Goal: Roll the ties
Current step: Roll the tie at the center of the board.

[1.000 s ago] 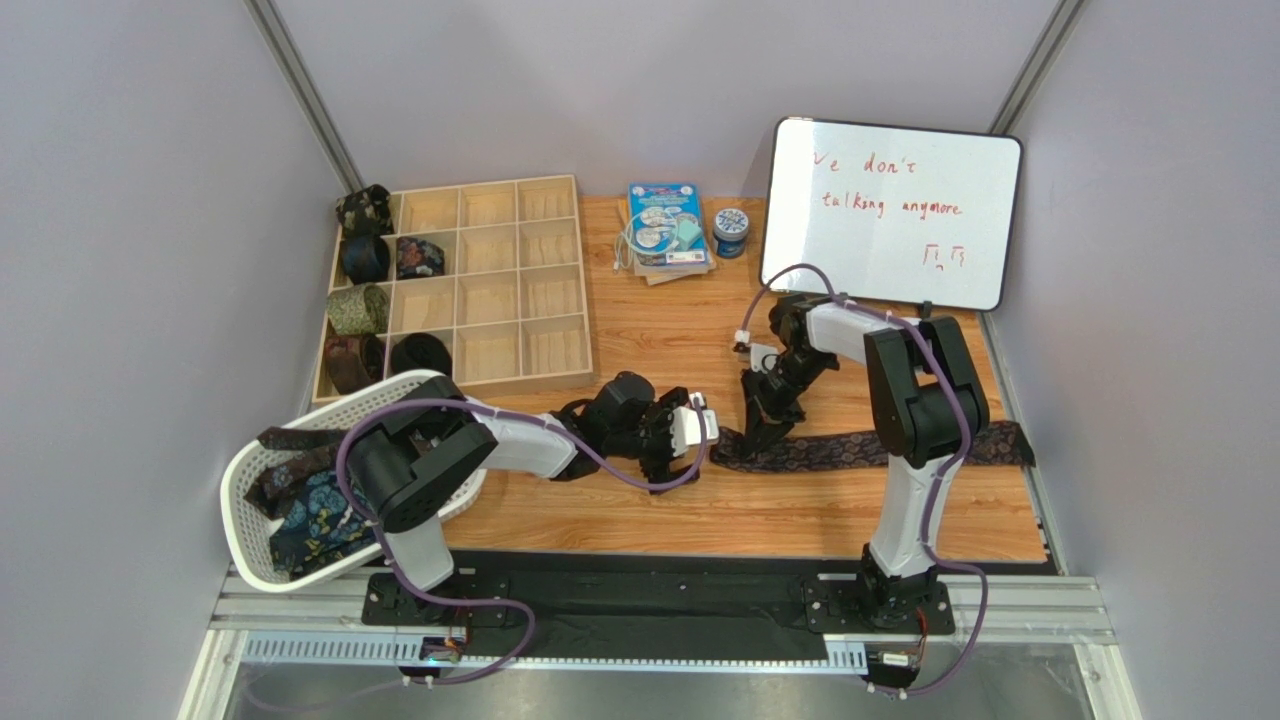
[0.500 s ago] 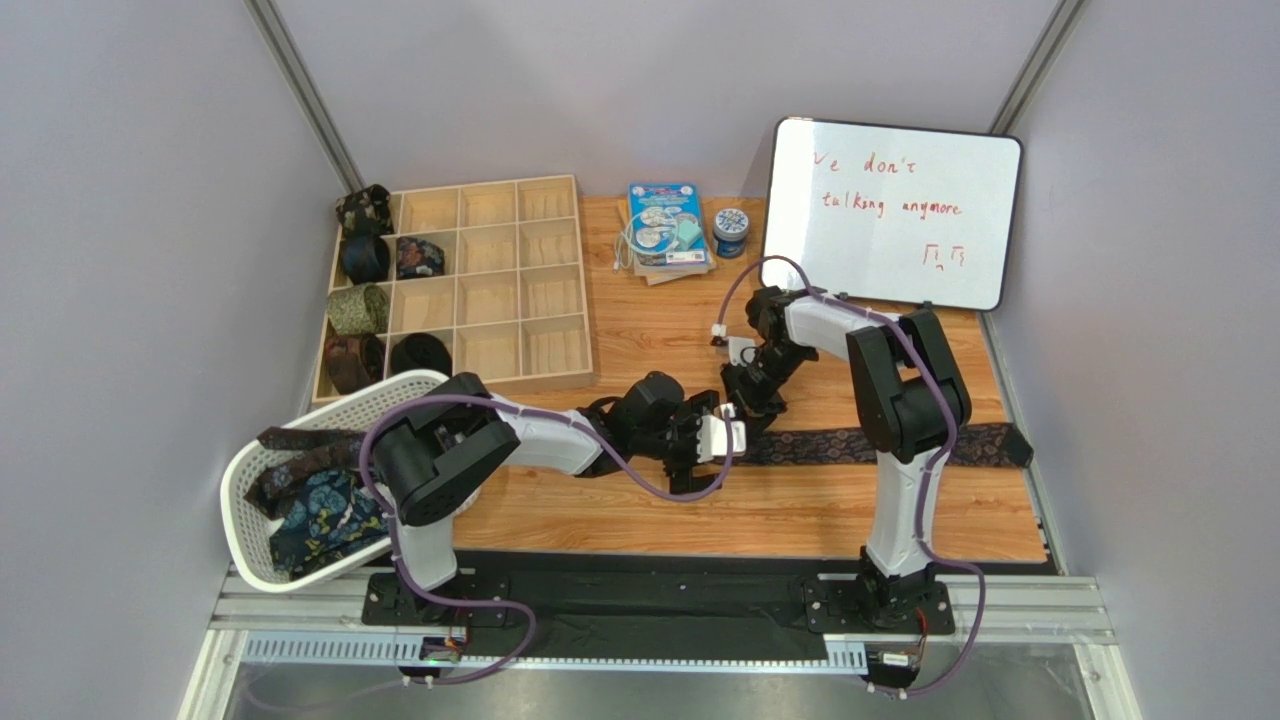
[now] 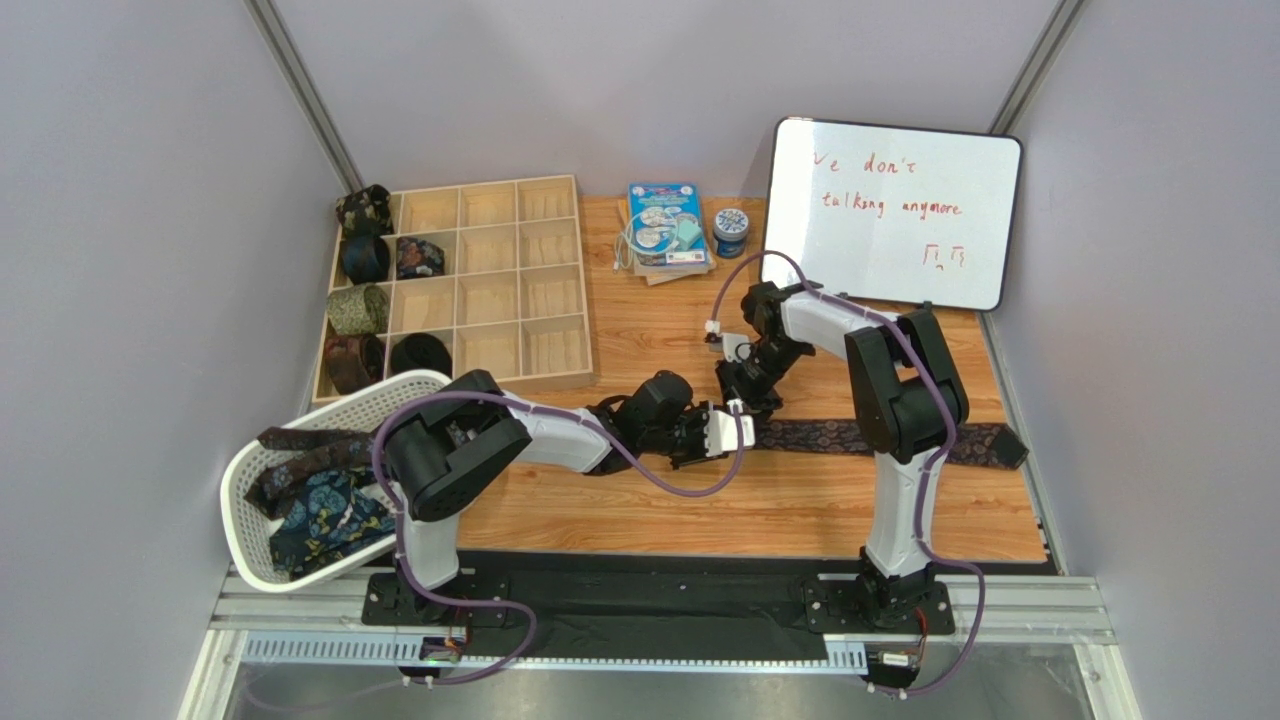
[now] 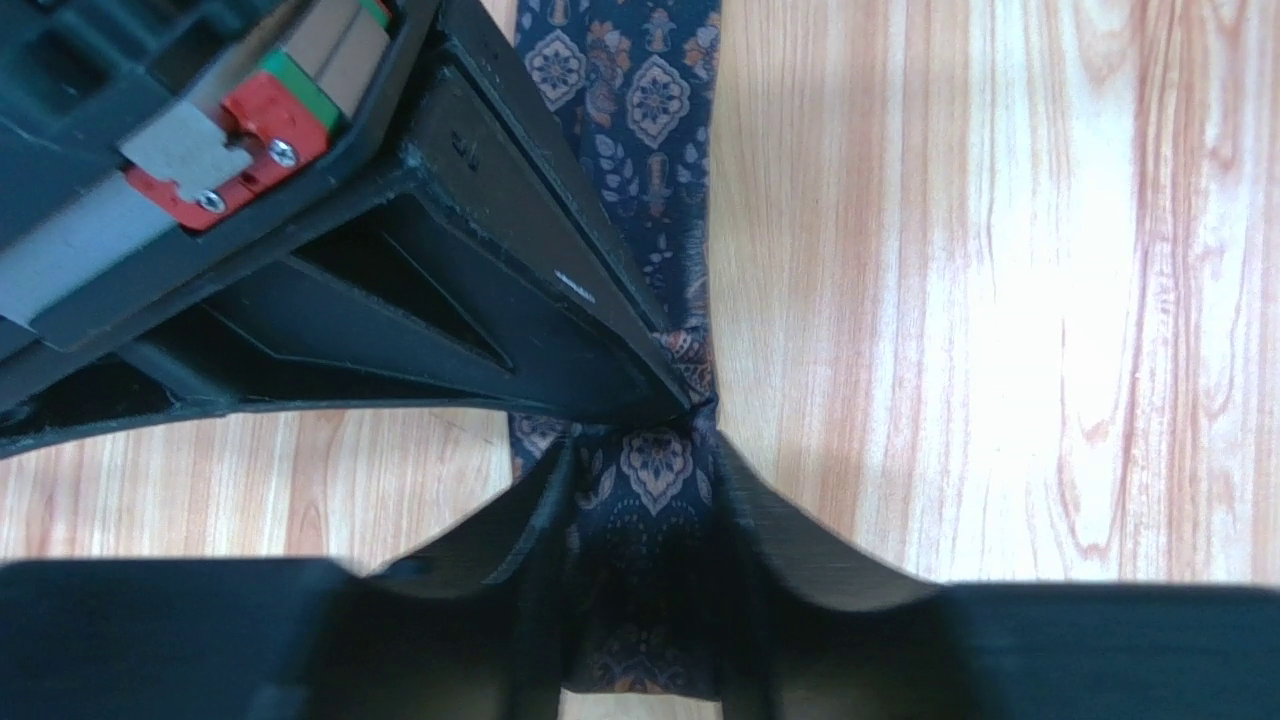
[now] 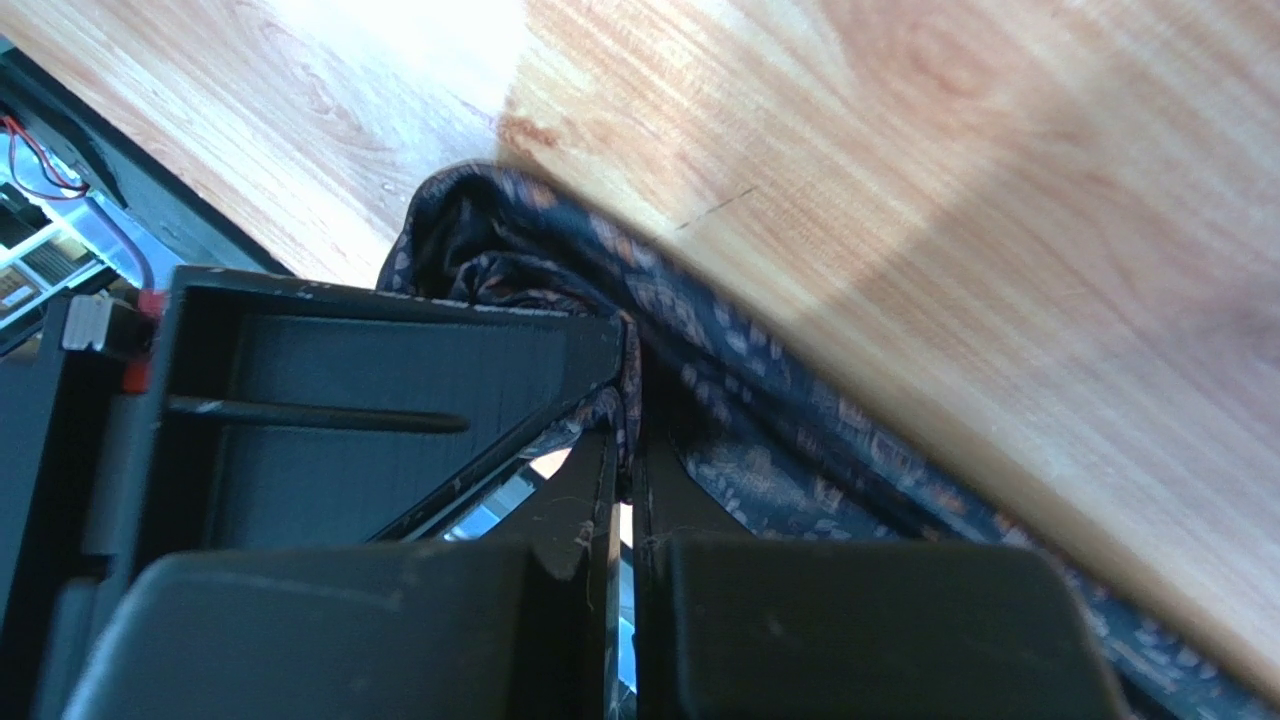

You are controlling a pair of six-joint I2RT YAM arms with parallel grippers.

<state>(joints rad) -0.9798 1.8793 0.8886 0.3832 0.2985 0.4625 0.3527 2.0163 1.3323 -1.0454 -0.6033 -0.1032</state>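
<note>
Seen from above, a navy patterned tie [image 3: 887, 438] lies flat across the wooden table [image 3: 661, 518], with both arms meeting at its left end, apparently to start the roll. Finished coils [image 3: 358, 309] sit in the wooden organizer [image 3: 504, 285], and loose ties [image 3: 316, 510] wait in the white basket [image 3: 236, 492]. From the left wrist, the left gripper [image 4: 642, 458] is closing, its fingers [image 4: 529, 513] astride the strip as if to steady it. From the right wrist, the right gripper [image 5: 622, 375] is pressed together, pinching a raised fold at the tie's end, likely to turn it over.
</note>
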